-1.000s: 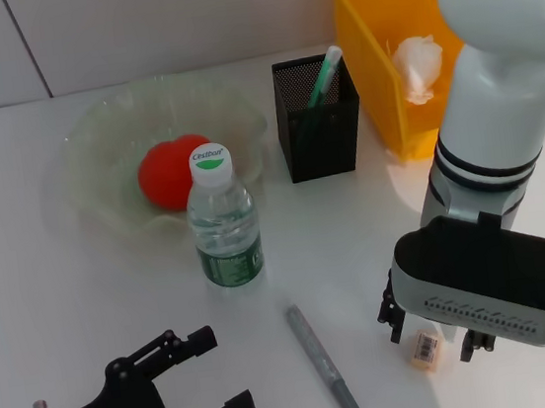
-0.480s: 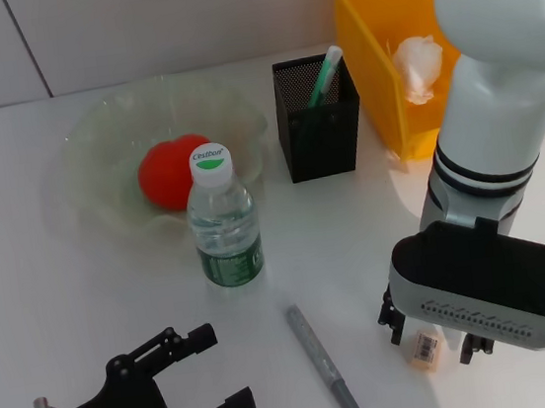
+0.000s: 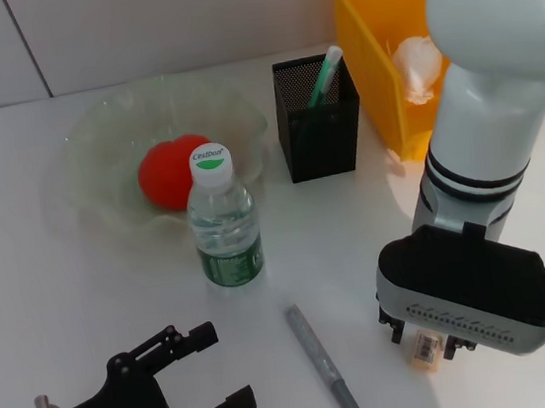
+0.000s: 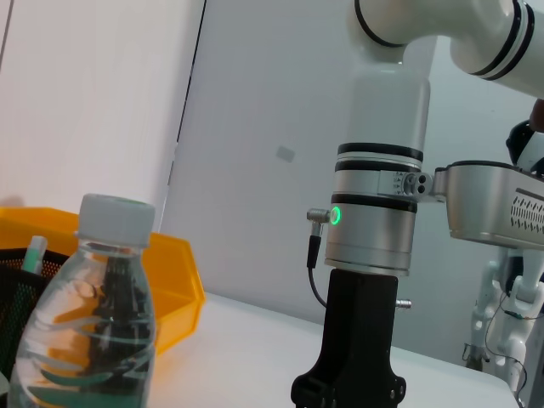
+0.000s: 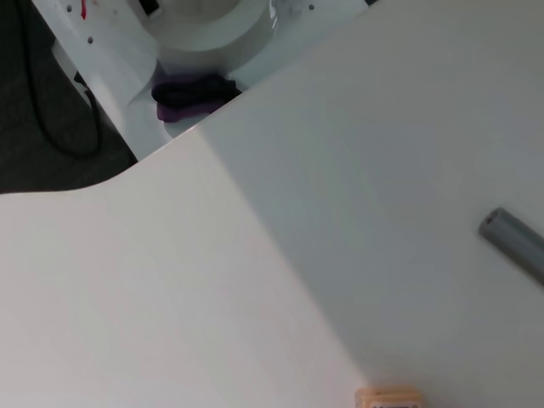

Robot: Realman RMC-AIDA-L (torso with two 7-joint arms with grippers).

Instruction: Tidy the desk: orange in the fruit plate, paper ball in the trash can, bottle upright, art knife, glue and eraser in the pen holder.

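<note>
The orange (image 3: 166,175) lies in the pale-green fruit plate (image 3: 94,126). In front of the plate the bottle (image 3: 223,225) (image 4: 93,314) stands upright. The paper ball (image 3: 417,67) sits inside the yellow trash can (image 3: 372,42) (image 4: 180,274). A green-and-white glue stick (image 3: 325,76) leans in the black mesh pen holder (image 3: 319,138). The grey art knife (image 3: 322,360) (image 5: 515,239) lies flat on the table. My right gripper (image 3: 423,338) is low over the tan eraser (image 3: 426,346) (image 5: 389,398), open, one finger on each side. My left gripper (image 3: 217,372) rests open at the near left, holding nothing.
The white table's near edge shows in the right wrist view, with the robot's base and cables beyond it. The right arm's white forearm (image 3: 487,128) (image 4: 374,195) rises in front of the trash can. A white wall stands behind the table.
The right gripper has shifted slightly left and lower over the eraser, and its fingers stand closer together. The left arm and the other things have not moved.
</note>
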